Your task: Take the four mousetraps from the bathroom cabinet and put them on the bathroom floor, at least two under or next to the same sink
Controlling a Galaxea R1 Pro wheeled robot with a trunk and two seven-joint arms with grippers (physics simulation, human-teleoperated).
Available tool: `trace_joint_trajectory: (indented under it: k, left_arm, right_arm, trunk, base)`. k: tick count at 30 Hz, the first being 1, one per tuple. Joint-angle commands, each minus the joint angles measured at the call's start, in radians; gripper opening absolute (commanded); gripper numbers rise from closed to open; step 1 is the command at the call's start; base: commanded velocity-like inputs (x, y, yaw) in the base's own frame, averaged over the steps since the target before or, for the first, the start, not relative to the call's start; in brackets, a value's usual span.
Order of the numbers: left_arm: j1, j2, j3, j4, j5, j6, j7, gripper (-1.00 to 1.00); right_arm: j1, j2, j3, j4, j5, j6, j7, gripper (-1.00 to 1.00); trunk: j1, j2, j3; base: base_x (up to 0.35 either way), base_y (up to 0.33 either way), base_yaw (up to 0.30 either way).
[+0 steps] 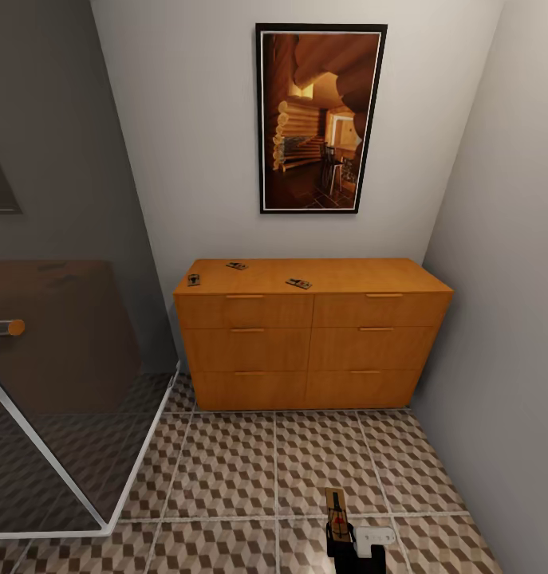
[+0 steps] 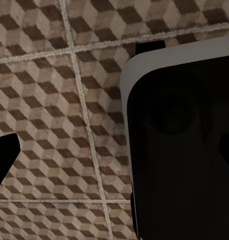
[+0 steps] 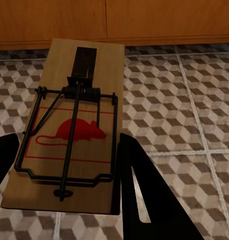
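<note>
An orange-brown six-drawer cabinet (image 1: 313,339) stands against the back wall beneath a framed picture of a log cabin interior (image 1: 321,118). Three mousetraps lie on its flat top: one at the front left corner (image 1: 194,279), one near the back left edge (image 1: 237,265), one toward the middle front (image 1: 298,283). Well above the cube-patterned bathroom floor (image 1: 250,470), the right tool (image 3: 64,172) grips the fourth mousetrap (image 3: 74,125), its red mouse mark facing up. A glass shower screen (image 1: 58,383) stands at the left. The left tool (image 2: 4,160) hangs over the tiles; I cannot tell whether it is open.
</note>
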Motion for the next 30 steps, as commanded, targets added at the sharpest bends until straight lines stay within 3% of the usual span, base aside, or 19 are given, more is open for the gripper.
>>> trace_joint_trajectory:
  k: [1,30]
  left_arm:
    - [-0.002,0.000,-0.007,0.004,0.000,-0.007,0.003,1.00]
    - [-0.002,0.000,-0.007,0.004,0.000,-0.007,0.003,1.00]
  right_arm:
    - [-0.001,0.000,-0.002,0.001,0.008,-0.002,-0.005,-1.00]
    - [-0.001,0.000,-0.002,0.001,0.008,-0.002,-0.004,-1.00]
  trunk:
    - [0.000,-0.001,-0.001]
    - [0.000,-0.001,-0.001]
  base:
    - [0.000,0.000,0.000]
    - [0.000,0.000,0.000]
